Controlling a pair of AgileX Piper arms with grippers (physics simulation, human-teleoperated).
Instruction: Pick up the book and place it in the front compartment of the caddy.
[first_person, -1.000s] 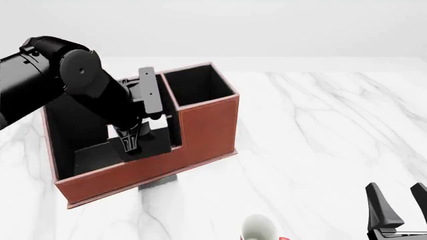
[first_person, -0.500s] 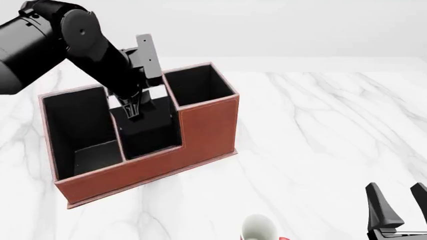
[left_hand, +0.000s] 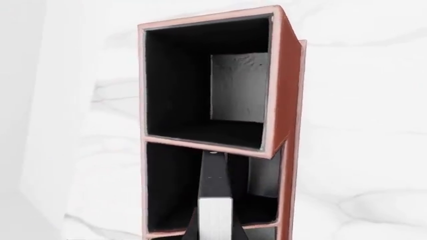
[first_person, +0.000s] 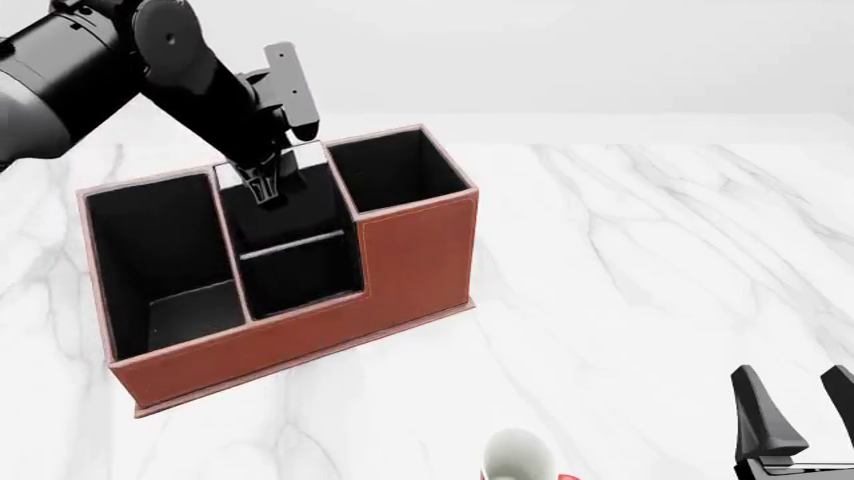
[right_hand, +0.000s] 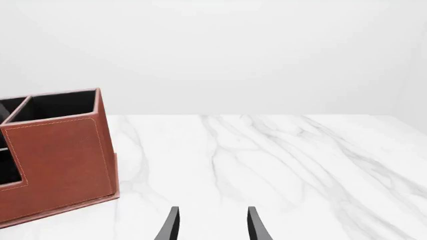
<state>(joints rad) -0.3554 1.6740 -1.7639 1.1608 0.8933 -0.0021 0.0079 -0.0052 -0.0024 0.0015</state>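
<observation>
The caddy (first_person: 414, 250) is reddish-brown with black lining and stands at the left of the table. It also shows in the left wrist view (left_hand: 288, 100) and in the right wrist view (right_hand: 60, 160). My left gripper (first_person: 267, 190) hangs over the caddy's middle column, near the back wall, above the rim. It is shut on the book (left_hand: 215, 215), a thin black slab with a white band, seen edge-on between the fingers (left_hand: 191, 233). In the front view the arm hides only part of the book. The low front compartment (first_person: 300, 275) shows only black lining. My right gripper (first_person: 793, 372) is open and empty at the near right, and it also shows in the right wrist view (right_hand: 213, 210).
A white-and-red mug (first_person: 518, 455) stands at the near edge, left of my right gripper. White marble table (first_person: 641, 250) stretches to the right of the caddy.
My left gripper has risen from in front of the caddy's front middle compartment and moved back toward the rear wall, fingers still together. The right arm and the mug have not moved.
</observation>
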